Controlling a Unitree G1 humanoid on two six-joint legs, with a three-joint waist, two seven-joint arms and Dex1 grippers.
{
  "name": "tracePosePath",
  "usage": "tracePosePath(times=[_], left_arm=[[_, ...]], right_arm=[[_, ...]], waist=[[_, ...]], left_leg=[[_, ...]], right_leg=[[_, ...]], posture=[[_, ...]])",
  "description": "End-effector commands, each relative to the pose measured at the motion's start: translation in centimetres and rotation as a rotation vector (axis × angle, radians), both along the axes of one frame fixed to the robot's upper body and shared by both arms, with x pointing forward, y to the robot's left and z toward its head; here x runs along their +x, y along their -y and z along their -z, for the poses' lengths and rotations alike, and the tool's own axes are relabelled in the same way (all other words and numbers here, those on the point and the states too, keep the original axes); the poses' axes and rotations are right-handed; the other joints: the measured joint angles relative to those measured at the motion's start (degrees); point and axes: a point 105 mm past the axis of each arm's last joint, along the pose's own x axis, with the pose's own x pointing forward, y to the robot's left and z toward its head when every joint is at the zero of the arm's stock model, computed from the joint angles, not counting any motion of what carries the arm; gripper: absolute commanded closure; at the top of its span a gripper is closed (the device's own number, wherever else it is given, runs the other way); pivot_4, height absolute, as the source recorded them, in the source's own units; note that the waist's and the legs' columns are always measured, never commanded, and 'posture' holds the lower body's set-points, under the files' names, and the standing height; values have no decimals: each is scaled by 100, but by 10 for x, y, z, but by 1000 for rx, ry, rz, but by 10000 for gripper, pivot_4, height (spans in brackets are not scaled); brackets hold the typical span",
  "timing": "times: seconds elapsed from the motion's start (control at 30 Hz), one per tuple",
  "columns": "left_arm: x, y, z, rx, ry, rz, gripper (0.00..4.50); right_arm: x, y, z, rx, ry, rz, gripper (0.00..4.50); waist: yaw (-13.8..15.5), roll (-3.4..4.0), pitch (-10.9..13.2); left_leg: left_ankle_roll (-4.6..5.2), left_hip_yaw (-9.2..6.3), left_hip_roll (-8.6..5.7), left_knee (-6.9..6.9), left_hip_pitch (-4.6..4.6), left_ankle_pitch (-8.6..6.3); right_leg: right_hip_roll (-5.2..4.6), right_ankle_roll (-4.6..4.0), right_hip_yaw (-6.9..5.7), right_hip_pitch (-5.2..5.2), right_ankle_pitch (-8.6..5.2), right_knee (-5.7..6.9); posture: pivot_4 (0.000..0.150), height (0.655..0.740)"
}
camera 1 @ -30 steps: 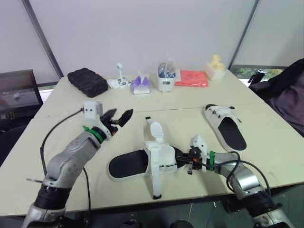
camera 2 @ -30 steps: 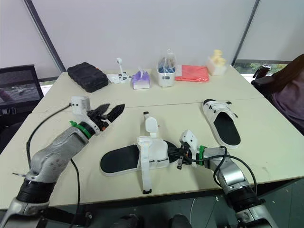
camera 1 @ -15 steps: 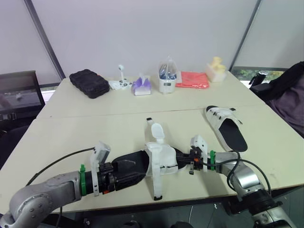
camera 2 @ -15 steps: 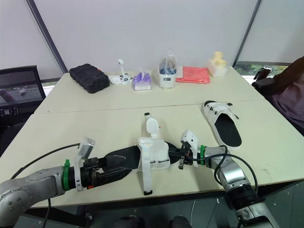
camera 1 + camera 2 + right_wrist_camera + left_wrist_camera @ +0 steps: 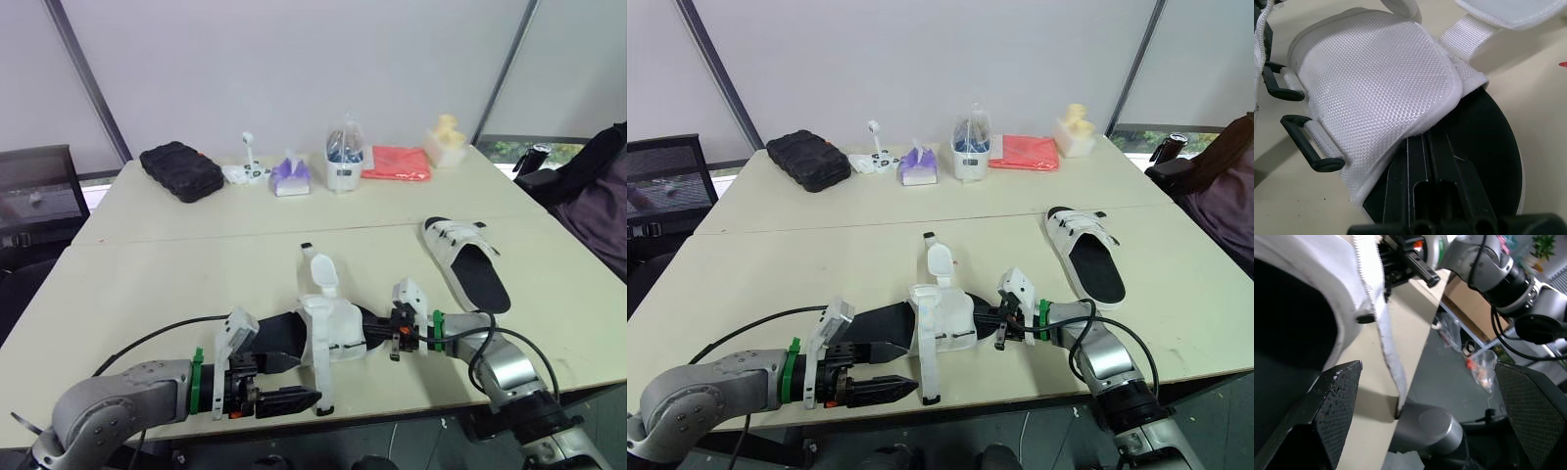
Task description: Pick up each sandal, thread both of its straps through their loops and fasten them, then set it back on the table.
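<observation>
The near sandal (image 5: 328, 323), white upper on a black sole, lies at the table's front edge with both straps loose. One strap (image 5: 321, 269) points away and the other strap (image 5: 1386, 333) reaches to the edge. My right gripper (image 5: 380, 323) is shut on the sandal's toe end, its fingers (image 5: 1425, 166) lying along the sole under the white upper. My left gripper (image 5: 306, 380) stands wide open and low at the heel end, the near strap just ahead of its fingertips (image 5: 1327, 406). A second sandal (image 5: 465, 259) lies on the table at the right, apart from both grippers.
Along the far side stand a black case (image 5: 181, 169), a small white stand (image 5: 247, 168), a purple tissue pack (image 5: 291, 176), a clear bag (image 5: 344, 157), a red pack (image 5: 396, 163) and a yellow object (image 5: 445, 139). The table's front edge (image 5: 392, 409) is just below the grippers.
My left arm has swung down from above the table's left part to the front edge, then slid right to the sandal's heel, staying open. The right gripper and sandal have not moved.
</observation>
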Motion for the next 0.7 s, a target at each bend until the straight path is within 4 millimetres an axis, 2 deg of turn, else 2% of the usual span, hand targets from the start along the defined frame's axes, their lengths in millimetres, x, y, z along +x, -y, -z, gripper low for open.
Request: tracePosePath(times=[0.03,0.37,0.67,0.7], left_arm=[[-6,8,-5,-25,5,49,241],[15,28,9,-18,-30,25,241],[14,33,22,-12,-36,42,241],[13,33,24,-12,-37,42,5404]], right_arm=[[-6,9,25,-80,-90,39,45000],[-10,8,24,-72,-89,54,45000],[-10,7,24,-72,-86,58,45000],[-10,7,24,-72,-85,59,45000]], waist=[[-1,0,0],[5,-1,2],[3,-1,2],[3,-1,2]], left_leg=[[0,0,0,-1,-1,0],[3,-2,0,-5,-7,-2],[2,-2,0,-7,-10,-7],[3,-2,0,-7,-11,-7]], right_leg=[[0,0,0,0,0,-2],[-1,1,-3,-2,0,-14],[-1,4,-5,-6,-2,-17],[-1,4,-5,-6,-2,-17]], posture=[[1500,7400],[1500,7400],[1500,7400],[1500,7400]])
